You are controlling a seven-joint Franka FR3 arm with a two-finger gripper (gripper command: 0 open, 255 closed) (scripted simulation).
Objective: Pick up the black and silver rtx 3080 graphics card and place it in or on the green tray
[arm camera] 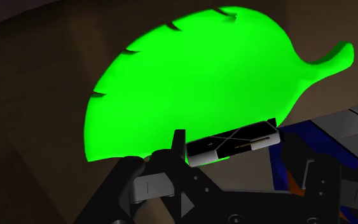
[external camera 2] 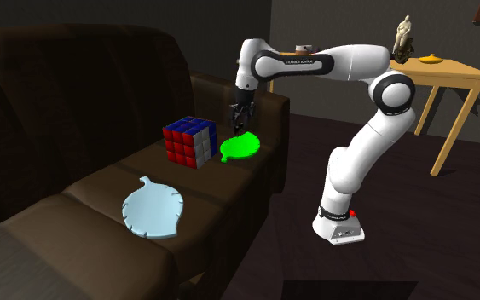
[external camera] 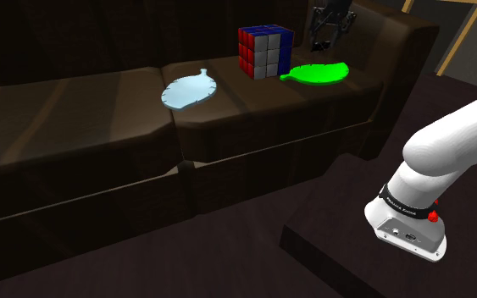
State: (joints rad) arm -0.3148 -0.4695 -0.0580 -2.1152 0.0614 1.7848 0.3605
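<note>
The black and silver graphics card (arm camera: pixel 233 142) lies tilted between my gripper's (arm camera: pixel 244 151) fingers, over the edge of the green leaf-shaped tray (arm camera: pixel 190 83). One finger (arm camera: pixel 179 144) is at the card's end. A gap separates the card from the other finger, so the fingers stand open. Whether the card rests on the tray I cannot tell. The gripper (external camera: pixel 325 38) hangs just above the green tray (external camera: pixel 317 73) on the dark brown sofa's seat. From the second exterior view, the gripper (external camera 2: pixel 240 119) points down over the tray (external camera 2: pixel 240 147).
A Rubik's cube (external camera: pixel 265 51) stands right beside the green tray, close to the gripper. A light blue leaf-shaped tray (external camera: pixel 189 90) lies further along the sofa seat (external camera: pixel 75 102). The sofa's armrest (external camera: pixel 397 34) rises behind the gripper. A wooden table (external camera 2: pixel 438 72) stands behind the arm.
</note>
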